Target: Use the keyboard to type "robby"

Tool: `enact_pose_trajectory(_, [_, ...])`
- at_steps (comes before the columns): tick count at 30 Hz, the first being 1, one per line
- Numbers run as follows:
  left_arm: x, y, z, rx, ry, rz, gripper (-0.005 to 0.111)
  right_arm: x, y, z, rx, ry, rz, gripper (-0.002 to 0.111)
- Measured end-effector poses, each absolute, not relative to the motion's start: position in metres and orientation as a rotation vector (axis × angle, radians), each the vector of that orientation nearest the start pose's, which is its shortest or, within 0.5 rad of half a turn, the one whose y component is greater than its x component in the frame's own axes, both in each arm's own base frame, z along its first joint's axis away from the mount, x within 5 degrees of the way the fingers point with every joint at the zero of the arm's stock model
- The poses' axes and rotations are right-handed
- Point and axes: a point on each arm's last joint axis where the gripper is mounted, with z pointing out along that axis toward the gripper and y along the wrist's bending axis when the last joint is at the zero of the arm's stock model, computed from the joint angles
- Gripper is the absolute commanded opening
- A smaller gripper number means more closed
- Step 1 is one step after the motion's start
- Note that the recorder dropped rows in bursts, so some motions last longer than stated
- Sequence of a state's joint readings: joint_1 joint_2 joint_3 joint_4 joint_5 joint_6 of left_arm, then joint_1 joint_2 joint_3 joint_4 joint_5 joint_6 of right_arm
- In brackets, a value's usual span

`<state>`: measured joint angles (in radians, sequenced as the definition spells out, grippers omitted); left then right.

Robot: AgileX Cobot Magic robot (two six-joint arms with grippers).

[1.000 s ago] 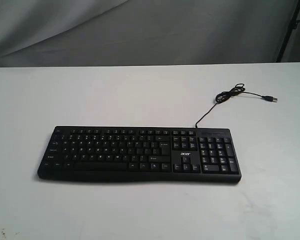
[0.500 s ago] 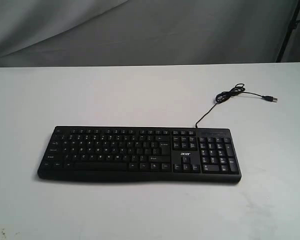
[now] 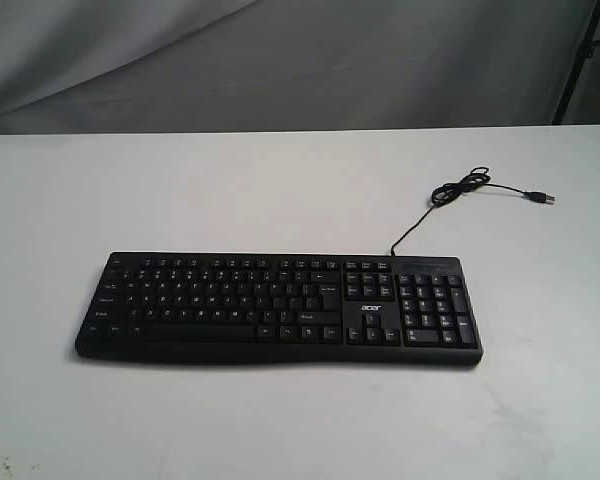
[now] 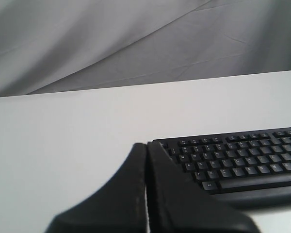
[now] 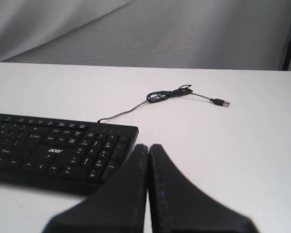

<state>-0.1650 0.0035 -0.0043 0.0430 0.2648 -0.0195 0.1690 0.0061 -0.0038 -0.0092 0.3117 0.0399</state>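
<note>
The black keyboard (image 3: pixel 278 306) with white legends and an "acer" logo lies flat on the white table (image 3: pixel 280 190), number pad to the right. Its thin cable (image 3: pixel 460 188) loops behind it and ends in a loose USB plug (image 3: pixel 543 198). Neither arm shows in the exterior view. In the left wrist view my left gripper (image 4: pixel 146 144) is shut and empty, near the keyboard (image 4: pixel 237 162) at its left end. In the right wrist view my right gripper (image 5: pixel 148 146) is shut and empty, close to the number-pad end of the keyboard (image 5: pixel 58 150); the cable (image 5: pixel 169 94) lies beyond.
A grey cloth backdrop (image 3: pixel 280 60) hangs behind the table's far edge. A dark stand leg (image 3: pixel 580 55) rises at the back right. White tabletop surrounds the keyboard on every side.
</note>
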Motion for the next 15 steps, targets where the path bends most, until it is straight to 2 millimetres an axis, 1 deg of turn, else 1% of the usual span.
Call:
enact_pose_trajectory(10, [0.0546, -0.008, 0.1905, 0.155, 1.741, -0.095, 0.0, 0.0534, 0.0088, 0.1846, -0.123, 1.811, 0.139, 0.0])
enact_pose_trajectory(15, [0.0546, -0.008, 0.1905, 0.155, 1.741, -0.095, 0.0, 0.0538, 0.0058, 0.1846, -0.072, 1.813, 0.1, 0.0])
